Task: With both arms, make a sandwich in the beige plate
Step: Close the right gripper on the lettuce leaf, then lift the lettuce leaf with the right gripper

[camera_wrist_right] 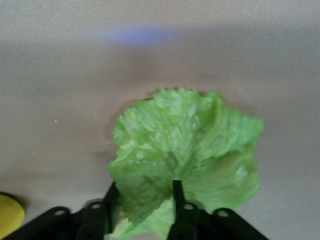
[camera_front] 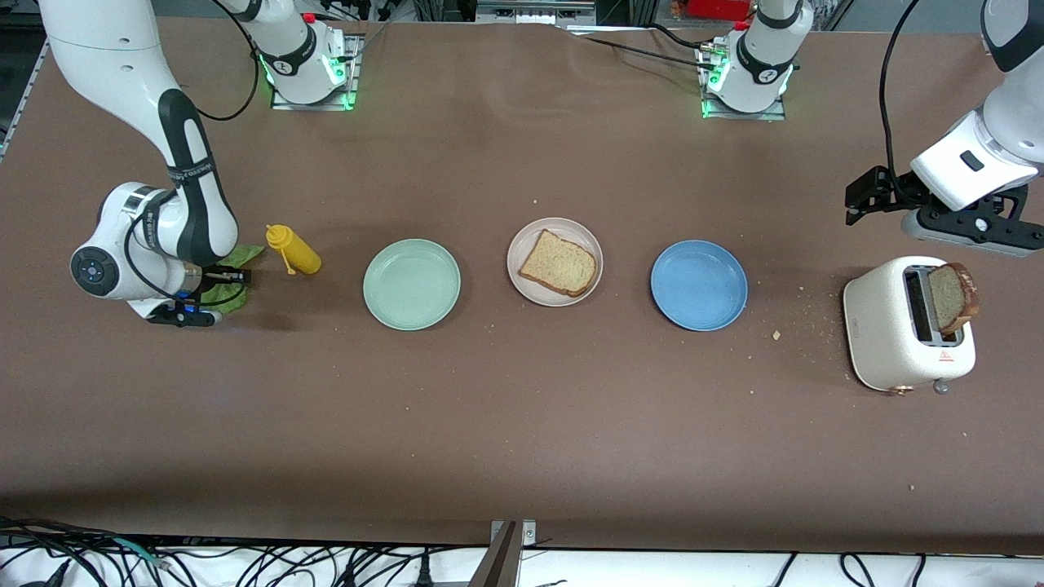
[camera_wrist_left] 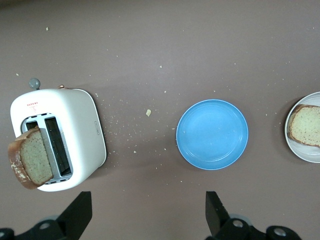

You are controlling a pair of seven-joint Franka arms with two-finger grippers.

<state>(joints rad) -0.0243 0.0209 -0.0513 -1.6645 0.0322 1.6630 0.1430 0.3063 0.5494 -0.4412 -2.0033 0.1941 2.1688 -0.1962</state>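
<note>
Your right gripper (camera_wrist_right: 142,200) is down at the table (camera_front: 522,440) at the right arm's end, jaws closing on the edge of the lettuce leaf (camera_wrist_right: 185,150), just beside the yellow mustard bottle (camera_front: 294,250). Your left gripper (camera_wrist_left: 147,215) hangs over the table by the white toaster (camera_front: 885,330), jaws spread wide and holding nothing. One bread slice (camera_front: 559,263) lies on the beige plate (camera_front: 522,240), between the mint green plate (camera_front: 412,284) and the blue plate (camera_front: 699,284). A second bread slice (camera_front: 953,295) stands tilted in the toaster's slot.
</note>
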